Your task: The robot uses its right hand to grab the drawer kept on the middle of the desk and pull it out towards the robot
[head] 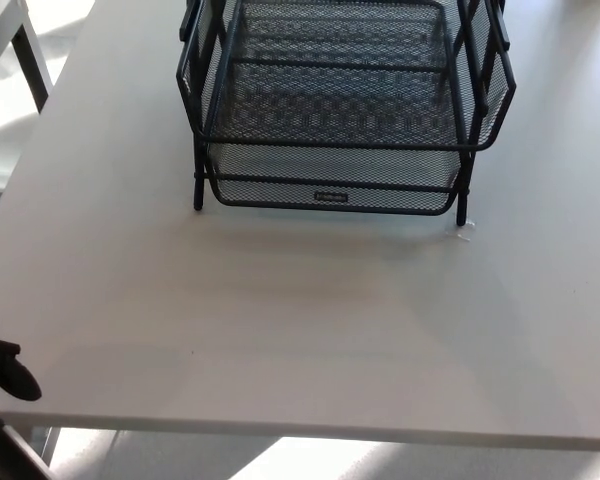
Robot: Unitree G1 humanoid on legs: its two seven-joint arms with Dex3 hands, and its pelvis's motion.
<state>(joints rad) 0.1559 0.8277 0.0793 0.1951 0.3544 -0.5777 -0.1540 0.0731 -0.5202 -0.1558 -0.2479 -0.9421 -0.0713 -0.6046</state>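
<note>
Peeking in at near left corner, just off the desk (pixel 280 330) edge, is the left hand (pixel 5 372); only a dark tip shows, so cannot tell if clenched or released. Right hand is out of view. Farther, at desk middle, the mesh rack (pixel 345 100) stands; its bottom drawer (pixel 330 185) sits inside the frame w/ small label in front.

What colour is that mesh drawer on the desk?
Black wire mesh: the drawer shows best in the head view, on the pale desk.
</note>
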